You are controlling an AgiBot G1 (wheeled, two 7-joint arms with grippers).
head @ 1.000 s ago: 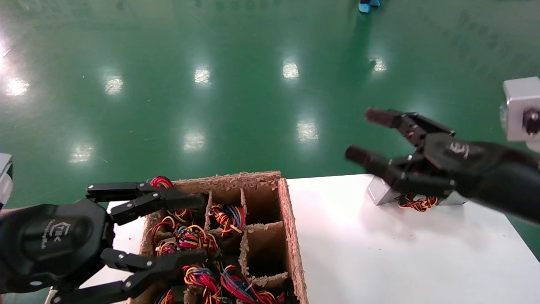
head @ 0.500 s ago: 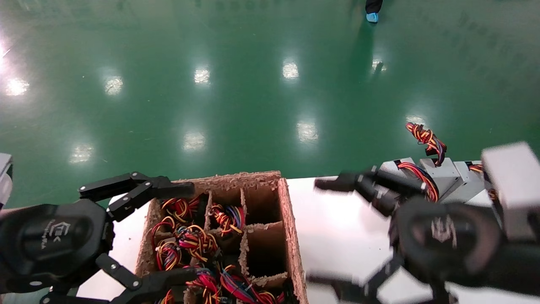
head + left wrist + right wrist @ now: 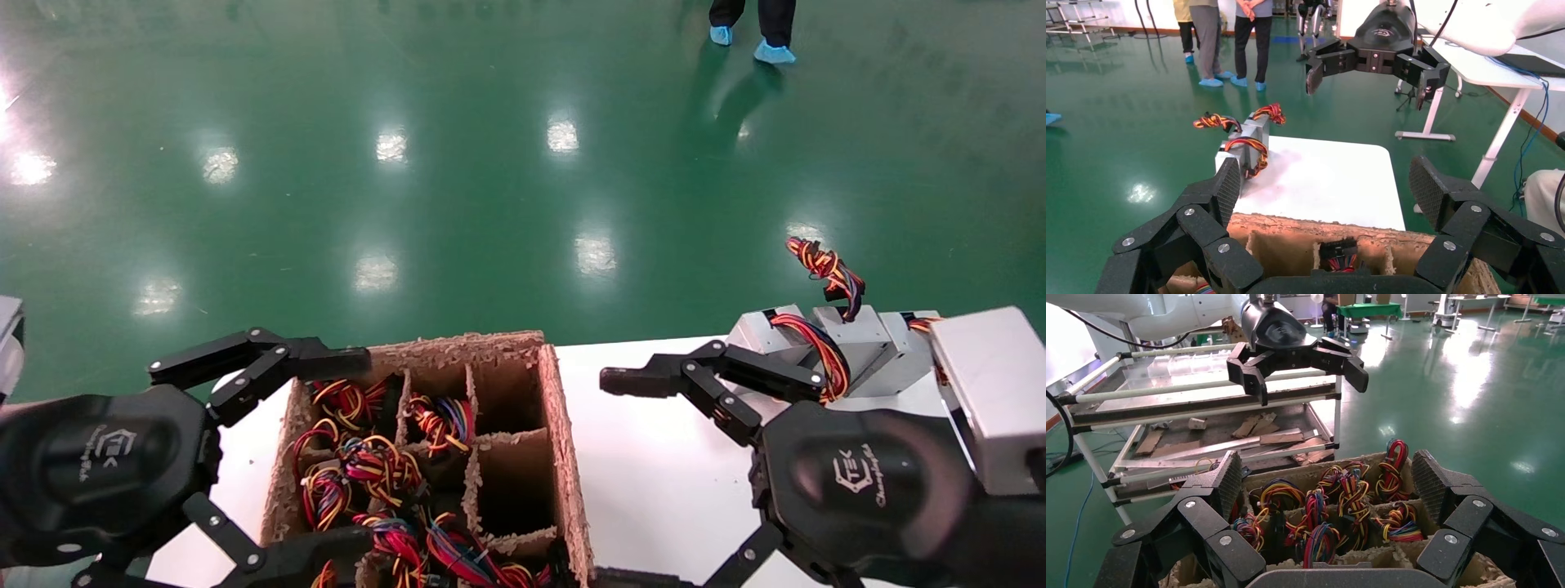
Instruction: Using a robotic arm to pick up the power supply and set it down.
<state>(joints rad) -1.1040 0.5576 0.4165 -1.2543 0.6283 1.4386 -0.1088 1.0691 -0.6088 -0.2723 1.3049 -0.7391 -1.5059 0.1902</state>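
Observation:
Silver-grey power supplies (image 3: 854, 347) with twisted red, yellow and orange wires stand together at the white table's (image 3: 654, 457) far right; the left wrist view shows the same power supplies (image 3: 1245, 144). My right gripper (image 3: 609, 478) hangs open and empty over the table's near side, well short of them, fingers aimed at the cardboard box (image 3: 556, 425). The right gripper (image 3: 1327, 481) looks onto wire bundles (image 3: 1340, 502) in the compartments. My left gripper (image 3: 353, 449) is open and empty over the box's left half; between the fingers of the left gripper (image 3: 1326, 190) lies the box wall (image 3: 1315, 236).
The divided cardboard box has some vacant right-hand compartments (image 3: 507, 482). A person's feet (image 3: 772, 53) stand on the green floor far behind. Beyond the box, a metal rack (image 3: 1199, 410) with scraps shows in the right wrist view. The table's right edge lies close to the power supplies.
The right arm swung from above the far-right power supplies across to the table's near side, fingers now pointing at the box. The left gripper's fingers spread wider.

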